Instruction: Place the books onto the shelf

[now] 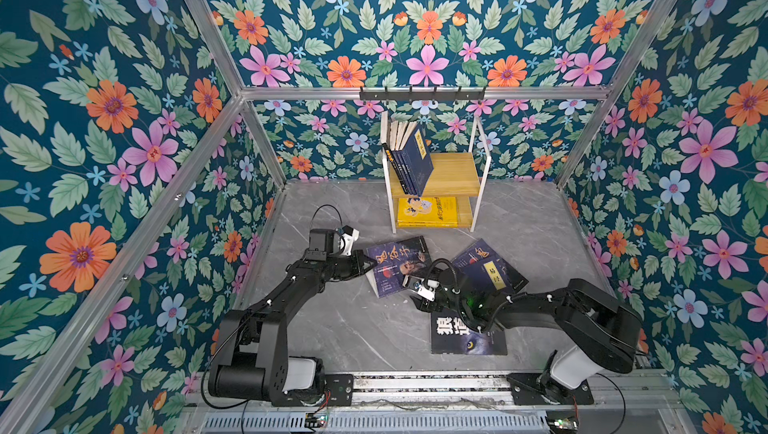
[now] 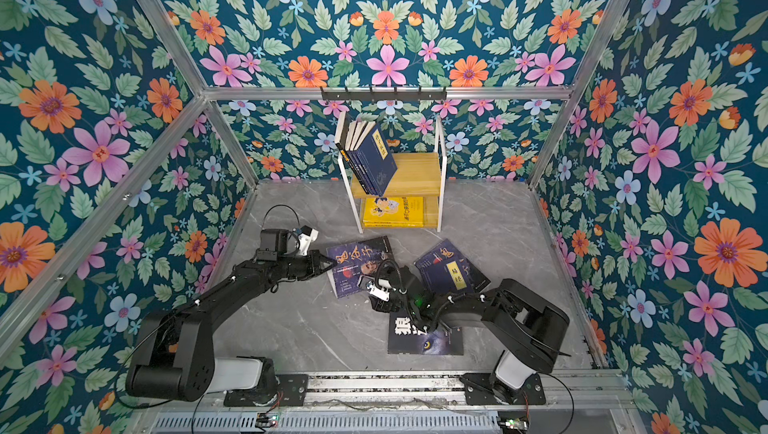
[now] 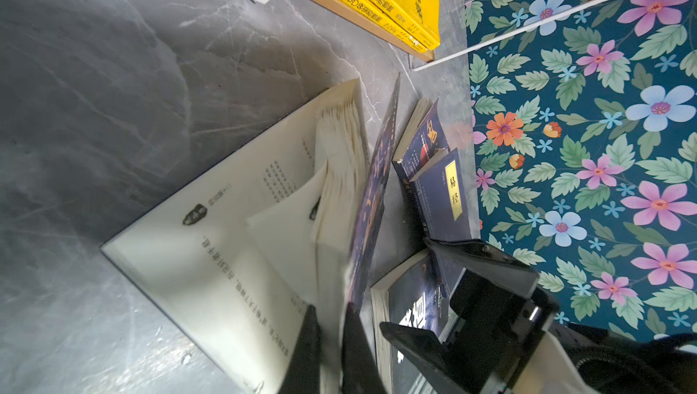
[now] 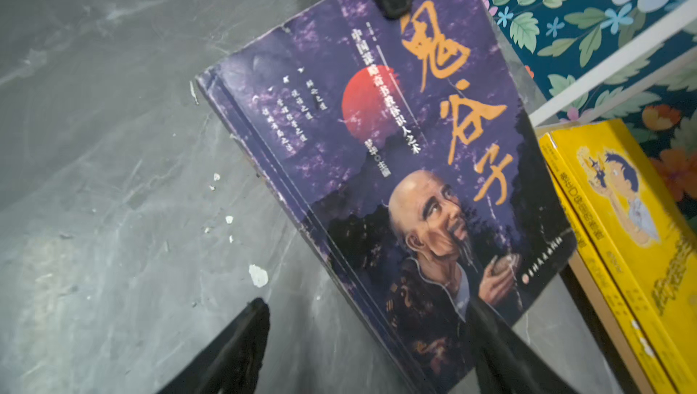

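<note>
A purple portrait-cover book (image 1: 397,265) (image 2: 357,265) (image 4: 377,147) lies below the shelf (image 1: 455,174) (image 2: 415,174). My left gripper (image 1: 368,265) (image 3: 328,343) is shut on its left edge, pinching the cover and a bunch of pages; its cream pages (image 3: 226,241) fan open. At the book's near corner my right gripper (image 1: 411,292) (image 4: 371,335) is open, one finger above bare floor and one above the cover. A navy book with a yellow label (image 1: 490,274) (image 3: 449,192) lies on another dark book. The wolf-eye book (image 1: 469,336) is partly under the right arm.
Several navy books (image 1: 409,162) lean at the left of the shelf's upper board. Yellow books (image 1: 428,211) (image 4: 622,222) lie flat on the lower board. A black hook rail (image 1: 422,93) hangs on the back wall. Floral walls close in three sides of the grey marble floor (image 1: 340,328).
</note>
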You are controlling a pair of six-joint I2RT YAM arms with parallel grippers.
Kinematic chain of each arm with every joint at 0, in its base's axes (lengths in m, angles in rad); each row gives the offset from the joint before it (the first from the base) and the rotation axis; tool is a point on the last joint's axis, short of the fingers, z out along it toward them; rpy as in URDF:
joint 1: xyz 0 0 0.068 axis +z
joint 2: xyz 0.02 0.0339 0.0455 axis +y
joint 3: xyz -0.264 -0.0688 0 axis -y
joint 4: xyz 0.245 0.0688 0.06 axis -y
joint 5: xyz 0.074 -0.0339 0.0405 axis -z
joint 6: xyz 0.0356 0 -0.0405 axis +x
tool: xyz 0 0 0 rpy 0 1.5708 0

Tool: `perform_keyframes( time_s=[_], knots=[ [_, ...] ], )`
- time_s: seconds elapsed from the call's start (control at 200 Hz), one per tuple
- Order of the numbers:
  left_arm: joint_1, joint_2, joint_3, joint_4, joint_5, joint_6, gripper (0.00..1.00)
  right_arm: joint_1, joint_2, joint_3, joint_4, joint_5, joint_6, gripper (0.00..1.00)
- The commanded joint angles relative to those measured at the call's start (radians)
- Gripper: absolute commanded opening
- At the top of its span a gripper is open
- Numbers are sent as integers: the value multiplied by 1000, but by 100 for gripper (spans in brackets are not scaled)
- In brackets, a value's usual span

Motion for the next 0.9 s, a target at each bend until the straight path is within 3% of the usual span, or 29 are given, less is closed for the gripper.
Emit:
perform_keyframes(
  time_s=[0.0,0.2,0.53,0.59,0.645,0.705,0.815,0.895],
  knots=[
    [1,3,13,3,38,9,0,22,92,2,191,99,-205,82],
    [-1,23,8,25,51,-17,0,31,256,22,436,201,-334,83],
    [-1,69,25,13,55,-2,0,31,355,58,579,268,-394,76],
    [-2,70,17,15,46,-6,0,26,365,61,587,258,-403,69],
    [-2,74,1,44,42,-25,1,23,375,64,604,259,-413,55],
    [-3,73,6,41,34,-23,12,23,374,68,599,264,-426,39],
    [11,44,30,8,-30,1,38,24,317,54,531,251,-418,21],
    [32,-1,18,12,-86,24,49,25,273,43,499,251,-410,11]
  ],
)
